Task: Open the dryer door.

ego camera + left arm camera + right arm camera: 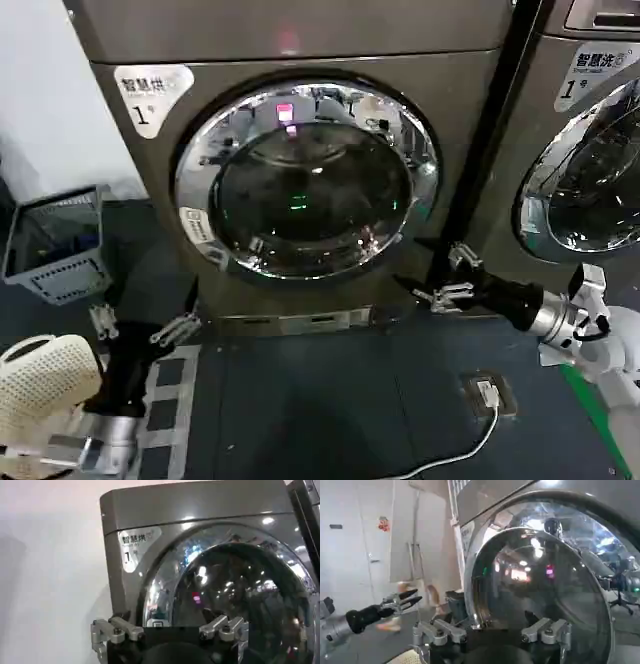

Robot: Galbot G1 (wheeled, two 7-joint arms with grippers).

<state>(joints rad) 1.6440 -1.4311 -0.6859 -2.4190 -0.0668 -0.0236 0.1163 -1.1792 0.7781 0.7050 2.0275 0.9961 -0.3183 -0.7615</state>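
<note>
Left gripper (pixel 145 322): hovering low over the floor mat, jaws spread and holding nothing, idling well short of the dryer's lower left corner.
Right gripper (pixel 447 275): reaching in from the right with fingers spread, gripping nothing, its tips sitting just beside the lower right of the door rim.
Basket (pixel 55 245): sitting on the floor to the left, clear of the door's swing on the working side.
Door (pixel 305 180): still lying flush and closed in the dryer front, chrome ring unbroken all round.
Handle: not clearly showing; likely sitting on the right edge of the ring, where the right gripper is heading.
Doing it well: hooking a finger behind that right edge, then pulling out along the hinge arc, not straight back, seems wisest.
Risk: fingers may be slipping off polished chrome.
</note>
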